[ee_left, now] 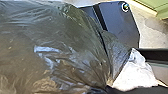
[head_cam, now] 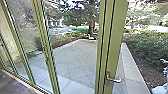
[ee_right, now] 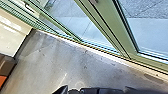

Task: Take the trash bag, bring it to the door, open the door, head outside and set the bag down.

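Toward one corner of the left wrist frame, the robot shows a wide, flat plate (ee_left: 120, 27) in dark slate with a bluish sheen, its outline cut at angles, a black groove running along it. A round fitting (ee_left: 125, 6) sits close to the plate's corner, pale ringed, with a darker, yellowish-green middle. By the frame's edge runs a straight black bar (ee_left: 155, 53), smooth along its length. In the right wrist frame, along one edge, its body is black: a pointed wedge (ee_right: 62, 90) and a blocky section (ee_right: 91, 90) crossed by a seam
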